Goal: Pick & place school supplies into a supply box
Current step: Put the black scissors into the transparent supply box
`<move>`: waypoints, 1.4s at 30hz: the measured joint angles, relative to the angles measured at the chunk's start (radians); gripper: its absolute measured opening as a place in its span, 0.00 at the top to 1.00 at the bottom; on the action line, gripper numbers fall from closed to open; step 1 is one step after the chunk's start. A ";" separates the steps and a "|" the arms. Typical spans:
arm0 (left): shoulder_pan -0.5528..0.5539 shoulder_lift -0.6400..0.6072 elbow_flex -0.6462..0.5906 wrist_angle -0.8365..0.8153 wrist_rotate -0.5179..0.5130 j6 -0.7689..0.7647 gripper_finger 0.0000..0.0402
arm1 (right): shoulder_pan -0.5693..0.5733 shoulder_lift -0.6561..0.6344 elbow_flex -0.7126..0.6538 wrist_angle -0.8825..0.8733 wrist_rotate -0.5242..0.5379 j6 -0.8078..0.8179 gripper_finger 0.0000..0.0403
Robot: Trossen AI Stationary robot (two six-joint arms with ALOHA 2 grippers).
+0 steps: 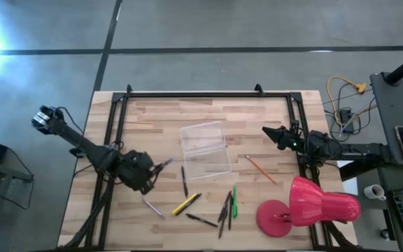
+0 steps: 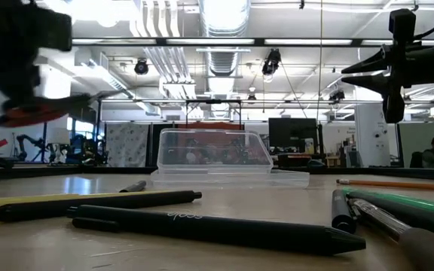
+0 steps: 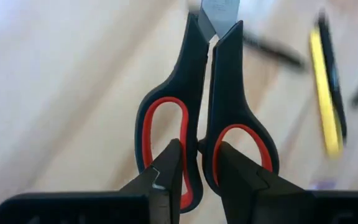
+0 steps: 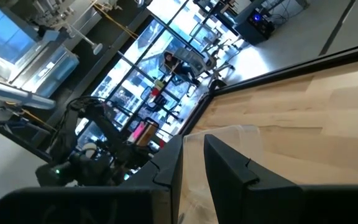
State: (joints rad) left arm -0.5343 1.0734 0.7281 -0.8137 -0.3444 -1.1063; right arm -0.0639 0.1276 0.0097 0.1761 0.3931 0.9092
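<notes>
My left gripper (image 1: 152, 170) hangs over the table's left part, shut on the red-and-black scissors (image 3: 207, 106), whose blades (image 1: 165, 164) point toward the clear supply box (image 1: 205, 148). The box rests flat on the table's middle (image 2: 213, 154). A yellow marker (image 1: 186, 204), a green pen (image 1: 234, 201), several dark pens (image 1: 224, 207) and an orange pencil (image 1: 261, 169) lie on the table near the front. My right gripper (image 1: 268, 131) waits slightly open, raised to the right of the box. My left gripper (image 3: 197, 165) pinches the scissors by their handles, the two fingers set over the finger loops and squeezing the inner bars (image 3: 199, 146) together between them. The fingers lie along the scissors, and the blades point away from the wrist. In the low view the scissors (image 2: 32, 113) are lifted clear of the table.
A big red lamp (image 1: 306, 203) stands at the table's near right corner. A black metal frame (image 1: 201, 94) runs along the far edge and both sides. A pale pen (image 1: 152, 208) lies near the left gripper. Cables (image 1: 345, 98) lie off the table's right.
</notes>
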 joint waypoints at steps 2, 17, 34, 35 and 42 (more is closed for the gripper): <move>0.043 -0.003 0.034 -0.001 -0.073 0.053 0.85 | 0.000 0.000 0.000 0.001 0.000 0.000 0.85; 0.562 0.425 0.397 0.150 0.039 0.861 0.85 | 0.000 -0.001 0.000 0.039 -0.012 0.005 0.85; 0.734 0.772 0.575 0.131 0.117 0.730 0.85 | 0.000 -0.001 0.000 0.039 -0.097 0.042 0.85; 0.745 0.771 0.574 0.123 0.117 0.719 0.85 | 0.000 -0.001 0.000 0.039 -0.104 0.043 0.85; 0.782 0.767 0.572 0.034 0.113 0.683 0.85 | 0.000 0.000 0.000 0.038 -0.106 0.041 0.85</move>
State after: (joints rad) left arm 0.2480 1.8404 1.2999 -0.7799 -0.2310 -0.4236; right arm -0.0635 0.1276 0.0097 0.2142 0.2867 0.9506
